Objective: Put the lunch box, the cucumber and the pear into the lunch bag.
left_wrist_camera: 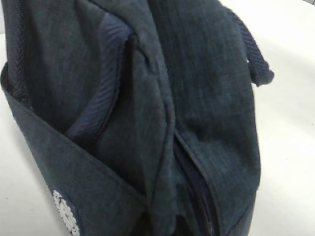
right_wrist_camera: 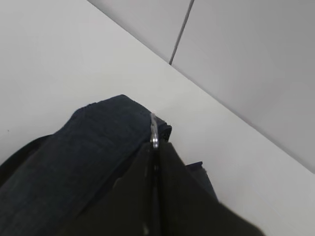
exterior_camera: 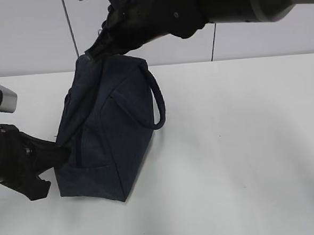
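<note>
Both grippers are working the lunch bag, which is standing on the table.
Right gripper is clenching the metal ring pull at the bag's top end; left gripper is pressing the lower end, grip unclear.

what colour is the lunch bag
Dark navy blue lunch bag, fabric weave clearest in the left wrist view.

White table, pale panelled wall behind
</note>
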`<state>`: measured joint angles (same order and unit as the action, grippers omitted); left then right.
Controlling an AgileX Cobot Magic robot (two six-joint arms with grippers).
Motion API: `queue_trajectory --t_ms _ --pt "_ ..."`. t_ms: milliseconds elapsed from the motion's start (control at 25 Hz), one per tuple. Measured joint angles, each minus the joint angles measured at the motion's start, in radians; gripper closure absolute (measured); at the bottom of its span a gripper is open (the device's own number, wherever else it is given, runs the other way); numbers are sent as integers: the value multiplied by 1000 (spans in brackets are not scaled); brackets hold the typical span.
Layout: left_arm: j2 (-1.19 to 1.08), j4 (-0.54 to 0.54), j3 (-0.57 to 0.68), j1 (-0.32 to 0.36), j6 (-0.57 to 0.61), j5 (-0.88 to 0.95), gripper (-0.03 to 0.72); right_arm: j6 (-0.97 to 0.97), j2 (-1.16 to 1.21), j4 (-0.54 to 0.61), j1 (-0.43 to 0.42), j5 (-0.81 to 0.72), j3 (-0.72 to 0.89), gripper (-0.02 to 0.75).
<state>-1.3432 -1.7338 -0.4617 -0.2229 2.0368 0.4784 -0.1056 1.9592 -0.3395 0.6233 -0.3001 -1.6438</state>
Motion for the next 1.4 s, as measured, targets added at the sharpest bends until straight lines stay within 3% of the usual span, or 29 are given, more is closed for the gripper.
queue_trajectory --t_ms 160,360,1040,1280,1400 --pt "0 0 0 0 0 0 671 -7 38 64 -38 1 -22 738" --pt "0 0 0 0 0 -1 671 -15 72 276 -91 -33 -93 738" --pt "0 0 42 0 -1 -8 673 65 298 747 -166 -164 -367 738" --pt "0 0 41 0 -1 -9 673 69 378 957 -231 -213 -390 738" --pt "0 0 41 0 -1 -13 673 145 412 1125 -259 -238 -401 738"
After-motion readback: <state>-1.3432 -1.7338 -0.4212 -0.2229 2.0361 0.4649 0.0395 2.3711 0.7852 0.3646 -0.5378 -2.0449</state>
